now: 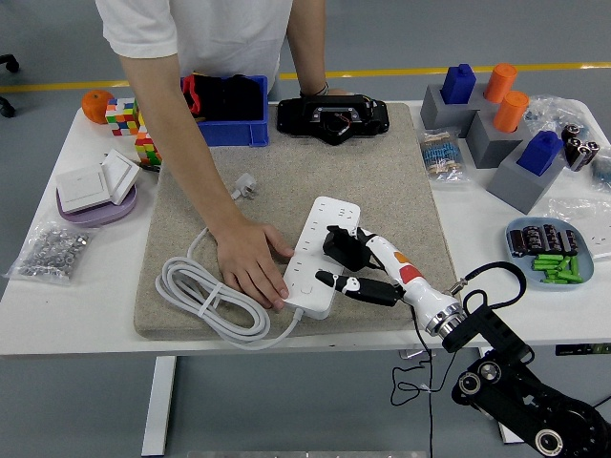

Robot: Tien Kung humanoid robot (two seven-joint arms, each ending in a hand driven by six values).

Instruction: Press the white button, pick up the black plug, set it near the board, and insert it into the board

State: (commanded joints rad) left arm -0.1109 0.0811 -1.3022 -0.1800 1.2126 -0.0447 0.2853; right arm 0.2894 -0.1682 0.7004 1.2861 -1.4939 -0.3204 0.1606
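The person [205, 38] at the far side is cut off by the top edge, so only the body and arms show. The right hand [361, 267] covers part of the black plug [342, 246], so its pins cannot be seen. The person's hand [250, 267] hides the power strip's [320, 253] left edge.

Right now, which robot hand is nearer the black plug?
Right. The right hand is at the black plug, fingers around it over the power strip. No left hand is in view.

White table [95, 286] — grey mat [382, 191]
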